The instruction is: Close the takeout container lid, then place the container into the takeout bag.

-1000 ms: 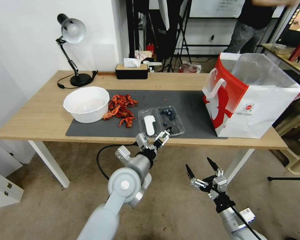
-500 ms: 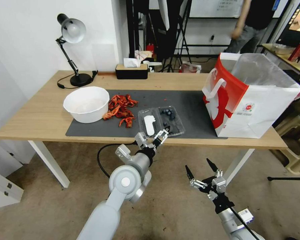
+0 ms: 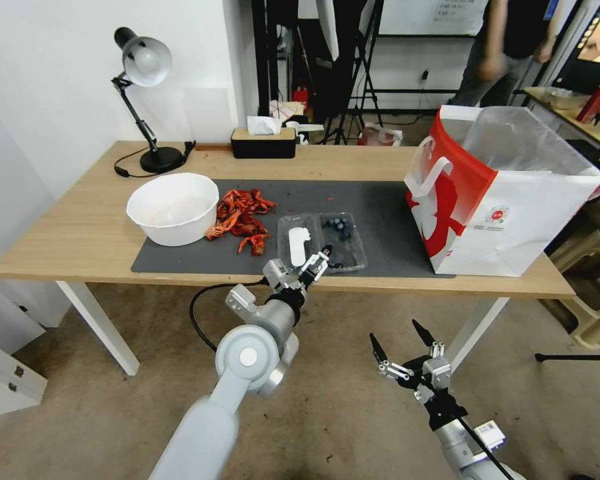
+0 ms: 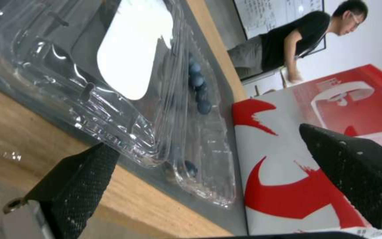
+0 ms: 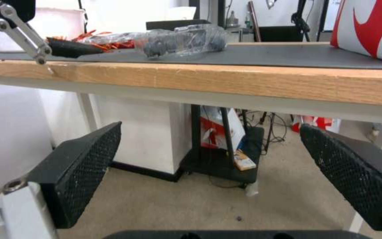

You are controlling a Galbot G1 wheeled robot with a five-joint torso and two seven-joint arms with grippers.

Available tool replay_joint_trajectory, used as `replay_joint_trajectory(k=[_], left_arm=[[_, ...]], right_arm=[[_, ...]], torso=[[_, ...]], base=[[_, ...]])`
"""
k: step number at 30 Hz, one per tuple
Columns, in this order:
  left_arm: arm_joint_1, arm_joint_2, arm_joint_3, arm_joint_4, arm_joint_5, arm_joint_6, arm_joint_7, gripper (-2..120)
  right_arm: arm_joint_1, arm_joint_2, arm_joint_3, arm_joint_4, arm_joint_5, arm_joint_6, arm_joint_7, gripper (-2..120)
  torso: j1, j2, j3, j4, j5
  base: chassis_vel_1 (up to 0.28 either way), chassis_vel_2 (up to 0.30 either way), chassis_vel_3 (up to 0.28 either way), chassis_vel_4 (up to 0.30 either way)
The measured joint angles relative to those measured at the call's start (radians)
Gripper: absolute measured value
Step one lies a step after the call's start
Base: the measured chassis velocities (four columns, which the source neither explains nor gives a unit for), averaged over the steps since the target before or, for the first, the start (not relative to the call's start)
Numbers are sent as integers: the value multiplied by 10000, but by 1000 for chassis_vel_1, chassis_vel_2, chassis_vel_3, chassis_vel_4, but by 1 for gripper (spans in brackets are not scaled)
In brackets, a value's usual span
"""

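A: How many boxes are on the table (image 3: pixel 80 233)?

B: One takeout container (image 3: pixel 321 241), lying open on the dark mat (image 3: pixel 380 207) near the front edge. Its lid (image 3: pixel 299 244), with one white label, lies flat beside the half holding the blueberries (image 3: pixel 339 228).

A: And the bag?

B: One takeout bag (image 3: pixel 507 193), upright at the table's right end, well apart from the container.

A: What are the two grippers doing?

B: The left gripper (image 3: pixel 311 261) sits at the container's near edge, fingers spread wide with nothing between them; the left wrist view shows the clear plastic just ahead of the pads. The right gripper (image 3: pixel 397 339) hangs below table height, also wide open and empty.

A: Anything else?

B: One white bowl (image 3: pixel 173 208), one pile of red shells (image 3: pixel 241 215), one desk lamp (image 3: pixel 143 100), one tissue box (image 3: pixel 263 141).
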Motion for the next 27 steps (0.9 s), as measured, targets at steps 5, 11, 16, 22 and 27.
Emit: replay_joint_trajectory(k=[5, 11, 16, 22, 27], left_arm=[[-30, -33, -22, 72, 2, -213, 198, 100], [-219, -86, -50, 89, -7, -354, 363, 100], [-391, -77, -94, 194, -10, -461, 599, 100], [-555, -14, -257, 337, -56, -530, 1017, 100], [-706, 27, -343, 530, -60, -547, 1532, 100]], right_arm=[[-59, 31, -2, -8, -24, 32, -1, 100], [-157, 63, 8, 25, -60, 76, -5, 100], [-197, 83, 28, 41, -76, 102, -7, 100], [-244, 77, 70, 48, -77, 140, -7, 100], [-263, 59, 100, 40, -77, 160, -6, 100]], torso=[[-1, 0, 0, 0, 0], [-1, 0, 0, 0, 0], [-1, 0, 0, -1, 0], [-1, 0, 0, 0, 0], [-1, -1, 0, 0, 0]], base=[[0, 0, 0, 0], [0, 0, 0, 0], [0, 0, 0, 0], [0, 0, 0, 0], [0, 0, 0, 0]])
